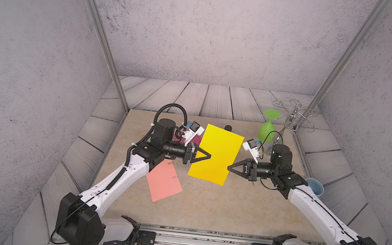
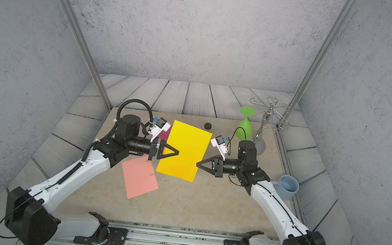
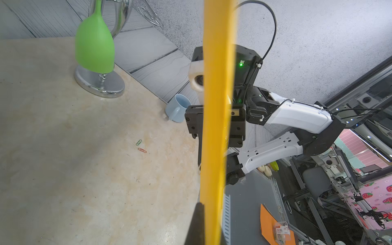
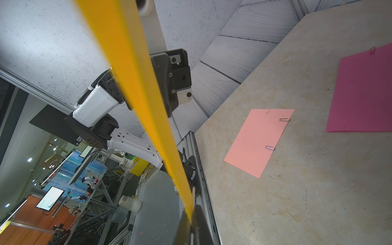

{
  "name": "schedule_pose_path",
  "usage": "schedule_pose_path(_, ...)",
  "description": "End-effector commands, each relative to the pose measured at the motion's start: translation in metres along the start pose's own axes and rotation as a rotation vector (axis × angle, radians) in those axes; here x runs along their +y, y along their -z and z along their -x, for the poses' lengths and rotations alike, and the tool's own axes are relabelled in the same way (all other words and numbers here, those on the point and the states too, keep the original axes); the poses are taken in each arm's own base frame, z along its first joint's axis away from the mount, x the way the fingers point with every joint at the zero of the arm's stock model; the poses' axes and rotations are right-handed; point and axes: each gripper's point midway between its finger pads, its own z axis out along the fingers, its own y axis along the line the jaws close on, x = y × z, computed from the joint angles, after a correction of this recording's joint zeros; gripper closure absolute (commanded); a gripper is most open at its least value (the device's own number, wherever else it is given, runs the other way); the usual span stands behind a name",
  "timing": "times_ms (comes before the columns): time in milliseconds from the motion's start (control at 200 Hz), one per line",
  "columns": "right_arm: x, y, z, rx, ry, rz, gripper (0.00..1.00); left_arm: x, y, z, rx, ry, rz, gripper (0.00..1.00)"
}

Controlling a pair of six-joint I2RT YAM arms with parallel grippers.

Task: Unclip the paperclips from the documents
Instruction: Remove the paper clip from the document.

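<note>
Both my grippers are clamped tight on the yellow sheet (image 1: 216, 153), which is held tilted off the bench (image 1: 205, 209). My left gripper (image 1: 209, 156) pinches its left side, my right gripper (image 1: 228, 168) its right edge. Pink sheet (image 1: 164, 184) lies flat left of bench centre, with a blue clip (image 4: 270, 148) and a dark clip (image 4: 284, 119) on its edges. Magenta sheet (image 4: 364, 91) lies flat toward the back left, small clip (image 4: 372, 51) on its edge. Green clip (image 3: 139, 142) and orange clip (image 3: 142, 150) lie loose right of bench centre, below my right gripper.
</note>
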Motion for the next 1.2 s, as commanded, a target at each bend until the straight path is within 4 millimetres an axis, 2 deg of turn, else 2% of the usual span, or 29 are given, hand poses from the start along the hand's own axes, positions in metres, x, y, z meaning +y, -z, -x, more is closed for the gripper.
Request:
schedule_pose_path(0,0.0119,0.004,0.007,-0.01,0.049,-0.001,0.93,-0.0092,0.0086,0.0107,-0.03,-0.059,0.002,1.0)
schedule_pose_path(1196,0.0053,0.0072,0.0046,-0.01,0.04,-0.019,0.94,-0.0135,0.0133,0.0164,-0.039,-0.07,0.008,1.0)
